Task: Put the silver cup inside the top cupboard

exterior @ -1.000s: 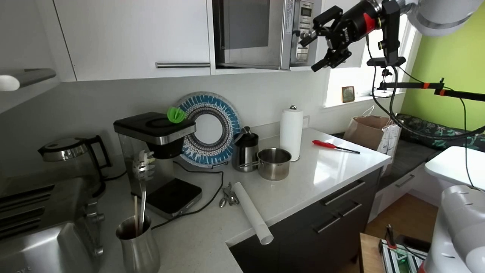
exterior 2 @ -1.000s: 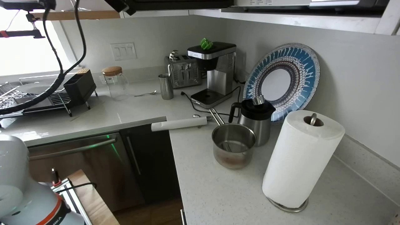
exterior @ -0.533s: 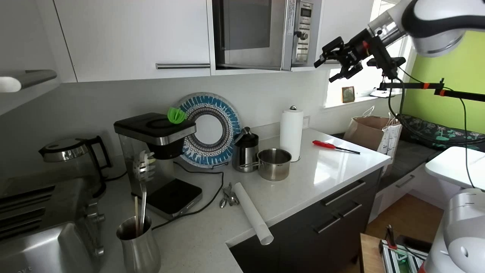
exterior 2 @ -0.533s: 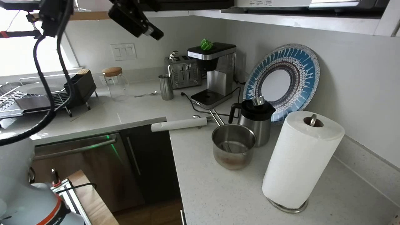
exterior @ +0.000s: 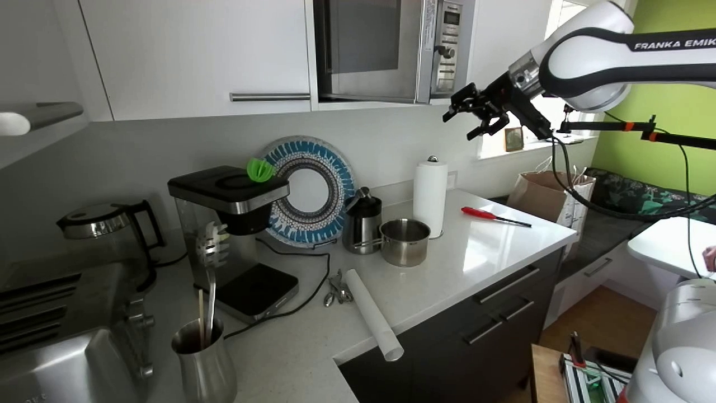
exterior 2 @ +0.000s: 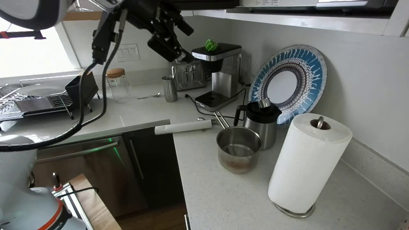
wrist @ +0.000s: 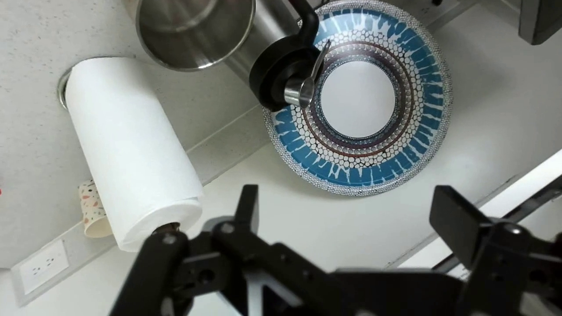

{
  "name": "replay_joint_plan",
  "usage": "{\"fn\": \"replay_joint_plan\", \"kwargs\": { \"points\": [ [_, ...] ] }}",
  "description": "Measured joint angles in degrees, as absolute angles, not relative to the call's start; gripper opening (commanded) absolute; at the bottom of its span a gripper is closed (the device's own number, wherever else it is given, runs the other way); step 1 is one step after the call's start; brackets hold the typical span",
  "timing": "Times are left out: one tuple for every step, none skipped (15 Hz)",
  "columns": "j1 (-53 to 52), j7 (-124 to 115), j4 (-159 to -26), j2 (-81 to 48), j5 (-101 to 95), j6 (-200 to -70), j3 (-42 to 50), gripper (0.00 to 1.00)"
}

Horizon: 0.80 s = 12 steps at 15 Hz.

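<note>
My gripper [exterior: 458,127] is open and empty, in the air by the paper towel roll and below the microwave's right end. It is also in the wrist view [wrist: 345,193] and in an exterior view [exterior 2: 189,45]. A silver pot with a long handle [exterior: 404,243] stands upright on the counter beside a steel carafe; it also shows in an exterior view [exterior 2: 239,150] and the wrist view [wrist: 193,33]. A small silver cup-like piece [wrist: 300,91] rests on the carafe's lid. I cannot tell which is the silver cup. A narrow white cupboard [exterior: 503,33] is right of the microwave, partly hidden.
The microwave [exterior: 447,50] has its door ajar. The paper towel roll [exterior 2: 310,166], carafe [exterior 2: 263,127], blue-patterned plate [wrist: 358,166] and coffee maker [exterior: 229,190] stand along the wall. A white rolled tube [exterior: 372,313] overhangs the counter edge. A red screwdriver [exterior: 481,212] lies right.
My gripper has moved lower and reached further over the counter, with the arm now showing more in both exterior views. A hand has appeared at the right edge of an exterior view.
</note>
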<state>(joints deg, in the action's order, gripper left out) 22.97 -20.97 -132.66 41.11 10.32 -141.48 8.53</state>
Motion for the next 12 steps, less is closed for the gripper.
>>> {"fn": "replay_joint_plan", "kwargs": {
  "points": [
    [22.8, -20.9, -133.5, 39.7, 10.3, -144.7, 8.3, 1.0],
    [22.5, -20.9, -134.4, 38.0, 10.3, -148.4, 8.0, 1.0],
    [22.3, -20.9, -135.1, 35.9, 10.3, -152.4, 7.6, 1.0],
    [22.1, -21.2, -135.9, 33.5, 10.3, -156.4, 7.0, 1.0],
    [22.0, -21.9, -136.5, 30.9, 10.3, -160.0, 6.2, 1.0],
    [22.0, -23.2, -137.1, 28.2, 10.3, -163.1, 5.2, 1.0],
    [22.0, -24.3, -137.4, 25.8, 10.3, -164.9, 4.3, 1.0],
    [22.1, -25.1, -137.3, 23.7, 10.3, -166.0, 3.6, 1.0],
    [22.1, -25.5, -137.1, 22.5, 10.3, -166.6, 3.4, 1.0],
    [22.2, -25.6, -137.0, 22.0, 10.3, -166.7, 3.3, 1.0],
    [22.3, -25.6, -136.8, 22.0, 10.3, -166.7, 3.3, 1.0],
    [22.3, -25.6, -136.7, 22.1, 10.3, -166.7, 3.4, 1.0]
  ]
}}
